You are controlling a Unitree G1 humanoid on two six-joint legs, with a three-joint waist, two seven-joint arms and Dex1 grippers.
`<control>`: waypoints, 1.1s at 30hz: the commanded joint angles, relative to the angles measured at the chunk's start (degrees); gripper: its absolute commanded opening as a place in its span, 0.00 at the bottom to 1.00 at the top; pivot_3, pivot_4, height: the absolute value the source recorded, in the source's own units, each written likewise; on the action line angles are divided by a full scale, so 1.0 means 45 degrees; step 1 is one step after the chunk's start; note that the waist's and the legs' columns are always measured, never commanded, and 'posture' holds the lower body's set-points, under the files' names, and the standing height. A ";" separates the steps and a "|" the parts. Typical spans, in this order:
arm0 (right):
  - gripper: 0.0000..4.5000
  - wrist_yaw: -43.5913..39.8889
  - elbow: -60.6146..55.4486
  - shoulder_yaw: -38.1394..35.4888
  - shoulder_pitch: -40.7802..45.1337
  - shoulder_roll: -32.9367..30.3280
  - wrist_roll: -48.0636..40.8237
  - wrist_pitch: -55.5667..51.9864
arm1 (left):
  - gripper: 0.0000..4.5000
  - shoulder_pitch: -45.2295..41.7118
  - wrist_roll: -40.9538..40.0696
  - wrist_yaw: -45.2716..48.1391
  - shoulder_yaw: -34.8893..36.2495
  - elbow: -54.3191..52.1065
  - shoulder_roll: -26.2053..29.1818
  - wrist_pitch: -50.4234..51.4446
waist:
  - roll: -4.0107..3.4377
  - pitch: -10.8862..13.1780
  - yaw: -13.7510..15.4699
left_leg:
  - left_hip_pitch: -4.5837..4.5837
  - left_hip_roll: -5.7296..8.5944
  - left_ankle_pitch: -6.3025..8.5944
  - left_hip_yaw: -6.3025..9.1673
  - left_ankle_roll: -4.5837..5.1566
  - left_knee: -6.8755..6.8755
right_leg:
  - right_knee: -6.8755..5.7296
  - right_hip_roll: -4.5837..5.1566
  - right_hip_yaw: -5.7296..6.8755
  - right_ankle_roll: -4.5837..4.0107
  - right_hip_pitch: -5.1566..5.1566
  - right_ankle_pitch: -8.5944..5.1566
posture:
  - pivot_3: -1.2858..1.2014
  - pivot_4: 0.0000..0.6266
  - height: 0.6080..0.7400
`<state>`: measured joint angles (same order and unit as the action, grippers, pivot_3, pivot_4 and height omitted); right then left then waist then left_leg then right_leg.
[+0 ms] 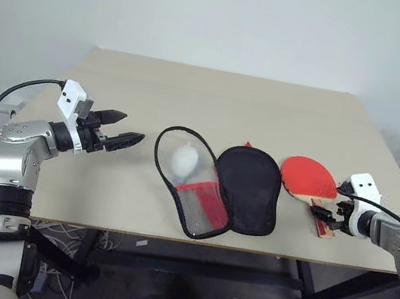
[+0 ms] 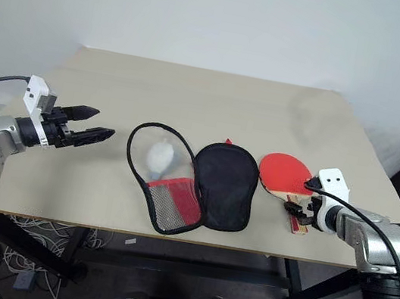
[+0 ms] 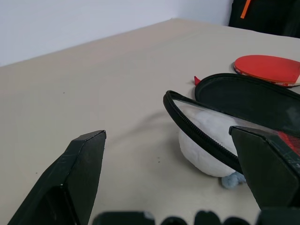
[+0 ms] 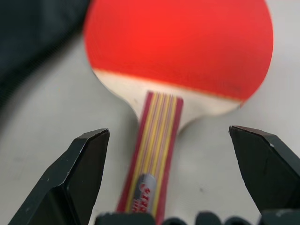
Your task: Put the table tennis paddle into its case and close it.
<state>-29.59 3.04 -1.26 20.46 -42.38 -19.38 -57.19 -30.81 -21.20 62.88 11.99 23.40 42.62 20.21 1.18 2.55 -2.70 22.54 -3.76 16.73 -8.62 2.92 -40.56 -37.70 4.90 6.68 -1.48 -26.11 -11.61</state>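
Nearest, we see the right gripper [image 4: 168,176], fingers wide, straddling the striped wooden handle of the table tennis paddle [image 1: 309,177]; its round red face lies flat on the counter [image 1: 216,98]. Left of it, the soft case [image 1: 213,185] lies unzipped; the left gripper [image 1: 123,129] hovers beside it, fingers wide.

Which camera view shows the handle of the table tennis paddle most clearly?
The right wrist view: the handle of the table tennis paddle lies between the right gripper's open jaws, stripes and logo visible. In both eye views that gripper partly covers the handle. The left wrist view shows the red face, not the handle.
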 commanded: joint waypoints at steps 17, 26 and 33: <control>0.26 0.2088 0.1378 -0.1253 0.0772 0.1560 0.0881 0.0790 | 1.00 -0.0066 0.0025 -0.0043 -0.0032 0.0221 -0.0316 -0.0778 | 0.0010 -0.0010 0.0004 | -0.0045 0.0004 0.0000 -0.0001 -0.0001 -0.0006 | -0.0001 0.0010 0.0000 0.0000 0.0050 0.0001 | 0.52 0.00 1.00; 0.26 0.3033 -0.1137 -0.1573 0.1952 0.3127 0.0003 -0.0451 | 1.00 -0.0083 0.0142 -0.0141 -0.0113 0.0549 -0.0430 -0.1014 | -0.0027 -0.0008 -0.0085 | -0.0014 -0.0015 -0.0002 -0.0004 -0.0005 0.0001 | -0.0008 -0.0012 -0.0018 -0.0007 -0.0003 0.0005 | 0.52 0.00 1.00; 0.26 0.4322 -0.4046 -0.1019 0.2384 0.5713 -0.0365 -0.3137 | 1.00 -0.0063 0.0187 -0.0211 -0.0182 0.0598 -0.0477 -0.1092 | -0.0032 -0.0010 -0.0012 | -0.0004 -0.0018 -0.0004 -0.0021 -0.0007 0.0019 | -0.0016 -0.0021 -0.0054 -0.0017 -0.0044 0.0011 | 0.52 0.00 1.00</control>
<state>-12.38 -10.44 -5.31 29.67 -17.45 -20.62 -69.00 -30.21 -20.24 62.32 10.53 26.87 40.16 16.23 1.03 2.51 -2.76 22.55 -3.80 16.72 -8.72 2.89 -40.49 -37.77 4.84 6.49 -1.55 -26.29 -11.56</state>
